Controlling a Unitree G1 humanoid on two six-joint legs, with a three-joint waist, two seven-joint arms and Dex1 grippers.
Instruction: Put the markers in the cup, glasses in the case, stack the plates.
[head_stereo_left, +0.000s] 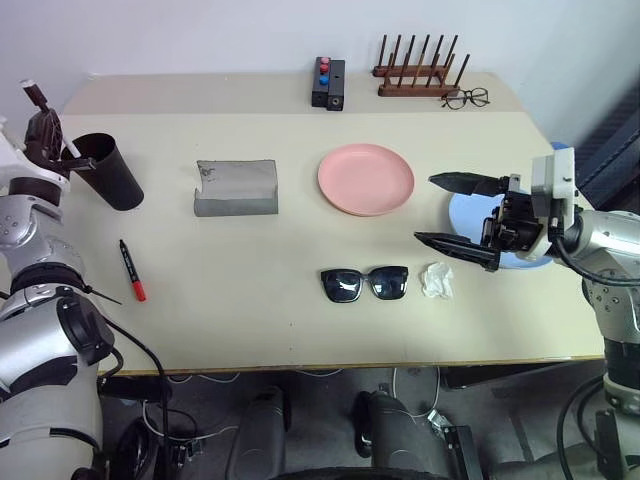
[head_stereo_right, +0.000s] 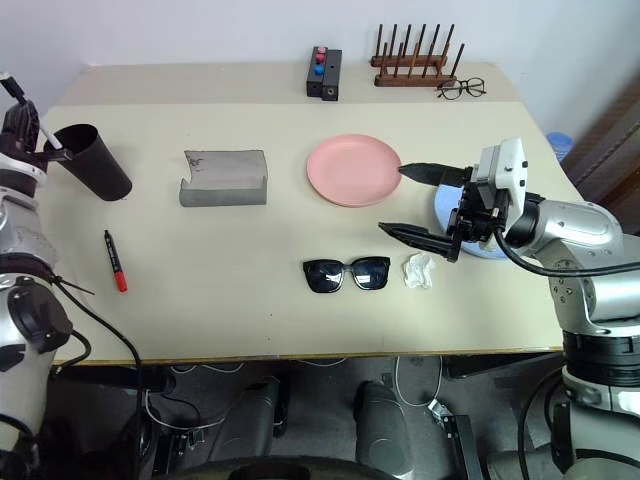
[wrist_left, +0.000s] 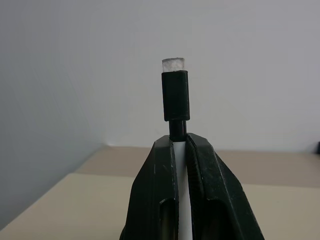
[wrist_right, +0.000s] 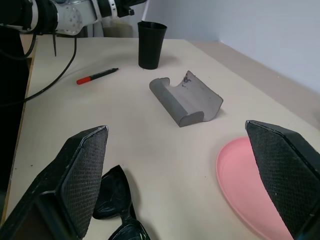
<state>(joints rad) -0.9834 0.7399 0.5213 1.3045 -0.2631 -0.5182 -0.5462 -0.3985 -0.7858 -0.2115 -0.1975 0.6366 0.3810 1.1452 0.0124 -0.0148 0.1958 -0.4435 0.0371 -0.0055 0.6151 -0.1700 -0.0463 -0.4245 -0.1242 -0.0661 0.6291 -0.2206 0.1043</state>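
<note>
Beige table (head_stereo_left: 300, 320) against a pale wall, seen from the head camera. At far left, left gripper (head_stereo_left: 40, 125) closed on a white marker (head_stereo_left: 71, 152), poised at the rim of the dark cup (head_stereo_left: 108, 172). Near the left edge, a second marker (head_stereo_left: 132, 270) with red cap. Mid-table, grey case (head_stereo_left: 236, 187), pink plate (head_stereo_left: 365, 179), sunglasses (head_stereo_left: 365, 284) nearer the front. Right gripper (head_stereo_left: 460, 212) wide open, empty, above the blue plate (head_stereo_left: 462, 218).

Left wrist: two fingers (wrist_left: 160, 185) clamped on the white marker, black end upward.

Right wrist: fingers (wrist_right: 82, 165) spread apart over sunglasses and pink plate; case, cup and red-capped marker beyond.
</note>
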